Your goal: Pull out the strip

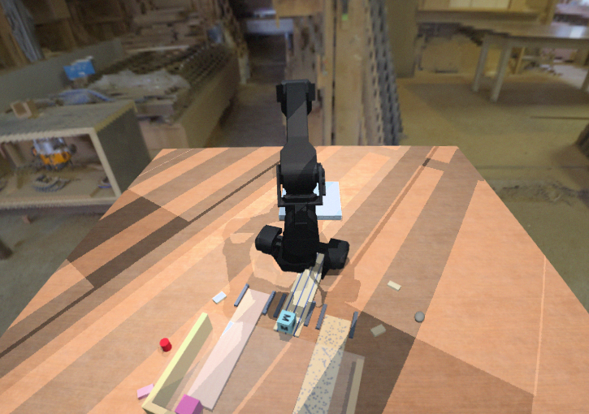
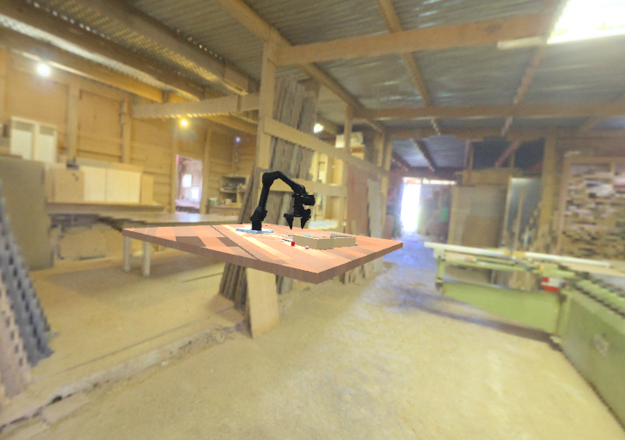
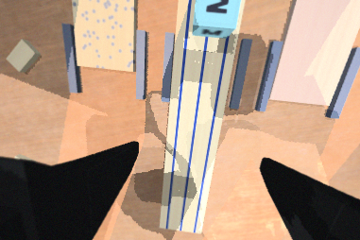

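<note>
My gripper (image 2: 297, 228) (image 3: 198, 155) is open and empty, above the table, with its fingers apart on either side of the near part of the striped strip. In the top view the arm hides the fingertips. The cream strip with blue lines (image 1: 307, 287) (image 3: 191, 118) runs from below the gripper out between short rails. The light blue cube marked M (image 1: 285, 321) (image 3: 216, 14) rests on the far part of this strip and is cut off by the top edge of the wrist view. A pink strip (image 1: 226, 356) (image 3: 304, 76) and a dotted strip (image 1: 326, 351) (image 3: 106, 38) lie on either side.
Blue-grey rails (image 1: 241, 295) (image 3: 72, 59) flank the strips. A yellowish wall (image 1: 182, 361) stands beside the pink strip, near a magenta cube (image 1: 188, 403). A red cylinder (image 1: 165, 344) (image 2: 292, 243), a grey ball (image 1: 419, 316) and small blocks (image 1: 377, 330) (image 3: 23, 56) lie around.
</note>
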Motion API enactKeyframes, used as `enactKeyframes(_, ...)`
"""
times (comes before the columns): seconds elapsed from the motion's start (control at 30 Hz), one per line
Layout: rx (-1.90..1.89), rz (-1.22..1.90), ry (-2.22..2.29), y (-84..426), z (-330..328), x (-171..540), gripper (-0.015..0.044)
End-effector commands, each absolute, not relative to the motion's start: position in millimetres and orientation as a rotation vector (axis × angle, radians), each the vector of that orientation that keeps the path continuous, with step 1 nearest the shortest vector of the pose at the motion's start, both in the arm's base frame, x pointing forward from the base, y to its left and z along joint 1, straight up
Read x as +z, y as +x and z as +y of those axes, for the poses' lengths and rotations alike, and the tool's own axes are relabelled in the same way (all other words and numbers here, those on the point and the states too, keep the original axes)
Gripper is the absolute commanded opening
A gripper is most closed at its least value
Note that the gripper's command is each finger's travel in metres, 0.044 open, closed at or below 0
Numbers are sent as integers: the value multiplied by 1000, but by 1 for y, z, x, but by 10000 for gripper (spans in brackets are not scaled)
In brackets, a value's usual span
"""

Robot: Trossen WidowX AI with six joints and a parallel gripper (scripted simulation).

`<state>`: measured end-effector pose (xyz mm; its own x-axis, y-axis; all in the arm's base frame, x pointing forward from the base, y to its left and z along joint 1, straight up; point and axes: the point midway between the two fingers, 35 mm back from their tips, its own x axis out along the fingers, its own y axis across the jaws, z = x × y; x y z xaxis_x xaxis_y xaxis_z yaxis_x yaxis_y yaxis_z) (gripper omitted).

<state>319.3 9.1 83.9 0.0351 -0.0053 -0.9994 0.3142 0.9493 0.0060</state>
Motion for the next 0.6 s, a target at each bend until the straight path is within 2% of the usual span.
enactKeyframes(0.0,-244,1523,250,334,4,86,440)
enactKeyframes(0.57,-245,1518,249,395,-17,95,440)
